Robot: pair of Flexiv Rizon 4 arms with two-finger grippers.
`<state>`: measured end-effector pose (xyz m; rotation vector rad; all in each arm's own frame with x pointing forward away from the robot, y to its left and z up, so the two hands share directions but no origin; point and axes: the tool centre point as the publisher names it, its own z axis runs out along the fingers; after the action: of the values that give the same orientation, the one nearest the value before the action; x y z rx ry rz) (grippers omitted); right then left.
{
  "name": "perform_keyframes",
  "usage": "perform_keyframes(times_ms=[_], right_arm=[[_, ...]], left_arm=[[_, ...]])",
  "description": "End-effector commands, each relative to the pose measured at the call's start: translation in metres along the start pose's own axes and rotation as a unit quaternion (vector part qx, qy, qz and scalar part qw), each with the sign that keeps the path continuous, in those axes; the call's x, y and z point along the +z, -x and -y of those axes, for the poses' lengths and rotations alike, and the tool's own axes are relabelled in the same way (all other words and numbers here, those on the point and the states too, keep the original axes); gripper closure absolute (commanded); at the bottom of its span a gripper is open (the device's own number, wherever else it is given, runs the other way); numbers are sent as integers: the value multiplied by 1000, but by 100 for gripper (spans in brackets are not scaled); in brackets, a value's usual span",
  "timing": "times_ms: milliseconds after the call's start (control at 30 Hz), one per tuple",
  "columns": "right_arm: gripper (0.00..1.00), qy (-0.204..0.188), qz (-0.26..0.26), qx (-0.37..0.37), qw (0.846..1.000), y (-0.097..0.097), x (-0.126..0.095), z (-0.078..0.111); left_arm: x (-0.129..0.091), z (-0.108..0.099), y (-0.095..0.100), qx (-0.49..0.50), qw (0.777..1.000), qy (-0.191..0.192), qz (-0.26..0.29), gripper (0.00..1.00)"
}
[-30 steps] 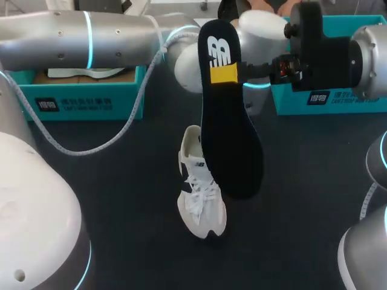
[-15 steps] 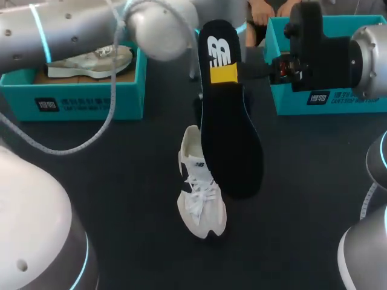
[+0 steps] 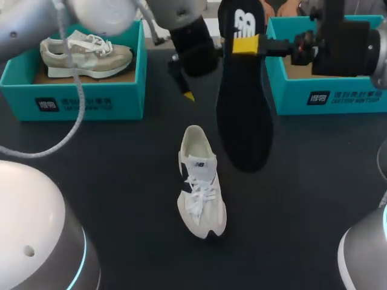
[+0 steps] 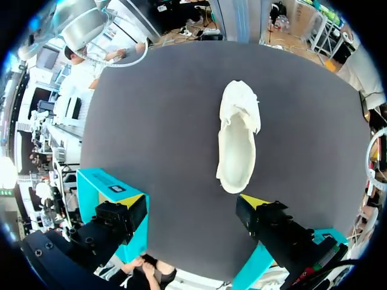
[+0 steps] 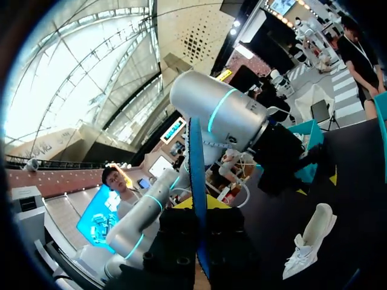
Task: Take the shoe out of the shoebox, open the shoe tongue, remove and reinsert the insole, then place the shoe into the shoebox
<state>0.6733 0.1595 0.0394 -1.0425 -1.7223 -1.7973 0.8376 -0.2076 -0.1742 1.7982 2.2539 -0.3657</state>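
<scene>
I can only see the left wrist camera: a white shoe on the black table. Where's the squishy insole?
Observer: The right gripper holds the black insole up off the table, clamped near its heel end.
Operator: Is there another shoe?
Observer: Yes, a beige shoe lies in the left shoebox.
Operator: What's in the other box?
Observer: The right shoebox shows a bare cardboard floor; the right arm hides the rest.

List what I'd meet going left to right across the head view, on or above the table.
left shoebox with a beige shoe inside → white shoe on the table → black insole held up in the air → right shoebox
</scene>
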Motion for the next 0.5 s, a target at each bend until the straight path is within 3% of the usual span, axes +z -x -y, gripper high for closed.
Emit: perform_keyframes(times_ms=[33, 367, 433, 500], right_arm=[[100, -20, -18, 23, 999, 16, -25, -12], [100, 5, 30, 171, 985, 72, -29, -13], [100, 5, 30, 171, 985, 72, -29, -13], [100, 5, 30, 171, 985, 72, -29, -13]], left_arm=[[-38, 2, -22, 3, 982, 9, 189, 0], [-77, 13, -27, 27, 954, 3, 299, 0], [-84, 19, -27, 33, 950, 0, 310, 0], [-90, 24, -25, 71, 955, -15, 288, 0]])
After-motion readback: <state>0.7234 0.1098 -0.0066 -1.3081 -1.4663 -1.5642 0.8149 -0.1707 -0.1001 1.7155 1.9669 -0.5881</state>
